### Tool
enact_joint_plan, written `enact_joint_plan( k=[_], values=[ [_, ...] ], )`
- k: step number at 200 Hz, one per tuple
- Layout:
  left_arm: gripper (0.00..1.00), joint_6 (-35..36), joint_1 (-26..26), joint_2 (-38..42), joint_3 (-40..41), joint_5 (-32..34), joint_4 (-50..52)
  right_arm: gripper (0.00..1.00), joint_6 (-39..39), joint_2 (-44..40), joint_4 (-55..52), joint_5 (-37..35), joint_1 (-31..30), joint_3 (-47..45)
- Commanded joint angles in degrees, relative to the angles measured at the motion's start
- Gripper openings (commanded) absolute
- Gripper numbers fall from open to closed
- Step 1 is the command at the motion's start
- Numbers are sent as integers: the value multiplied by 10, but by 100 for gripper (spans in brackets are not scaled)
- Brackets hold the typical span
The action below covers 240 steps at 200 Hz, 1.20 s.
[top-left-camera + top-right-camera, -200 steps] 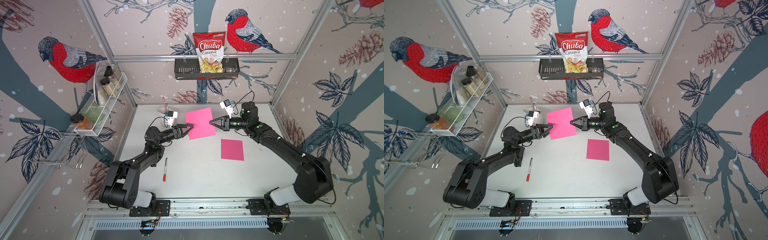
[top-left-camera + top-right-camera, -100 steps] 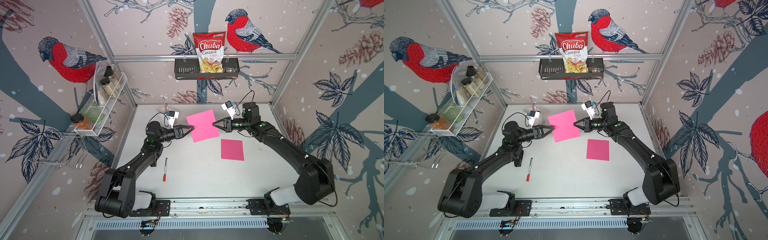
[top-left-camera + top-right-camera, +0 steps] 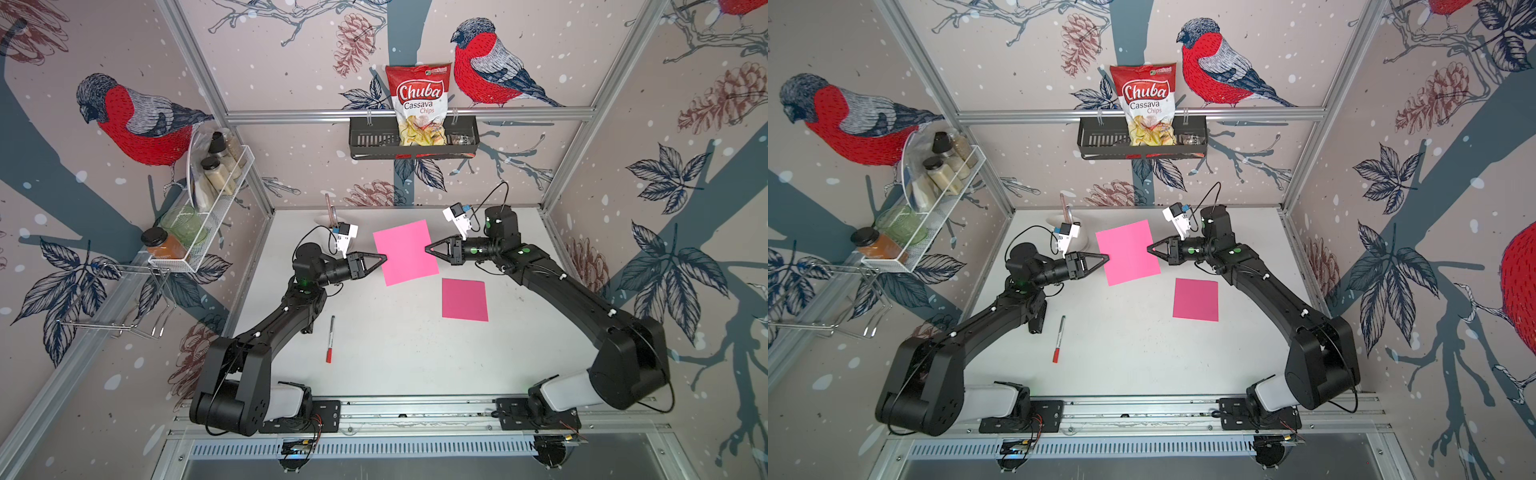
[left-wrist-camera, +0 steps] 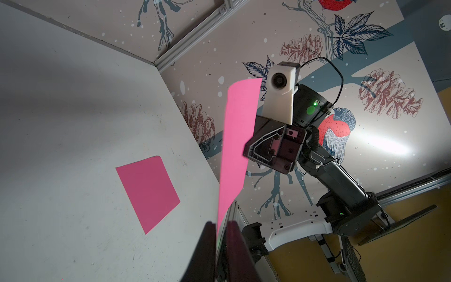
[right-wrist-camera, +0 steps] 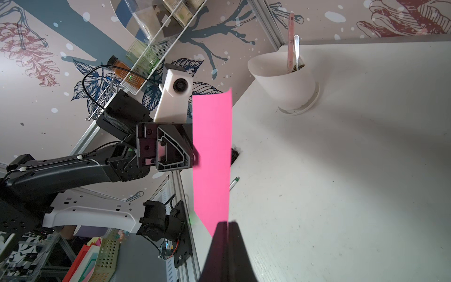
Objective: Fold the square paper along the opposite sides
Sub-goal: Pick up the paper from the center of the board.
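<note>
Robot laboratory test cell: aluminium frame (image 3: 291,114) and bird-print walls (image 3: 623,54) enclose a white table (image 3: 395,357); two arms (image 3: 582,299) on a near rail (image 3: 415,403); spice rack (image 3: 172,264) left, snack basket (image 3: 365,139) far

The square paper (image 3: 1128,252) hangs tilted over the bench (image 3: 1142,361). The right tool (image 3: 1148,249) pinches one edge and the left tool (image 3: 1107,258) sits at the opposite edge. A darker pink sheet (image 3: 1196,300) lies flat near the paper, with a marker (image 3: 1058,339) farther off.
</note>
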State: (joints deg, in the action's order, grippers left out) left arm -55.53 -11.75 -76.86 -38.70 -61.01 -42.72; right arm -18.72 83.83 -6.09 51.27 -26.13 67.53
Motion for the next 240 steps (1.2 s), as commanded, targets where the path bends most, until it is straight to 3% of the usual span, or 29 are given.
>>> enact_joint_plan(
  k=[1,24,44,75,104,110,121,128,158,202,240],
  values=[
    [16,10,0,4,0,5,-2,0,-11,-3,21,2,0,-2],
    [17,11,0,6,1,6,-2,0,-11,-4,22,0,1,-4],
    [0,13,0,7,1,7,2,0,-11,-7,23,0,1,-6],
    [0,32,-2,24,2,21,16,0,-16,-11,31,-1,4,-9],
    [0,111,-5,60,-17,63,122,0,-26,-15,48,0,11,-14],
    [0,131,-7,66,-26,69,146,9,-30,-17,57,-1,14,-16],
    [0,169,-14,74,-42,75,188,38,-39,-22,75,-6,23,-26],
    [0,196,-21,77,-55,81,215,45,-47,-25,92,-14,30,-37],
    [0,284,-70,70,-105,99,280,57,-155,6,268,-20,58,-126],
    [0,351,-122,79,-149,78,348,65,-131,62,257,-79,88,-126],
    [0,333,-135,83,-160,47,322,71,-134,118,297,-62,65,-110]
  ],
)
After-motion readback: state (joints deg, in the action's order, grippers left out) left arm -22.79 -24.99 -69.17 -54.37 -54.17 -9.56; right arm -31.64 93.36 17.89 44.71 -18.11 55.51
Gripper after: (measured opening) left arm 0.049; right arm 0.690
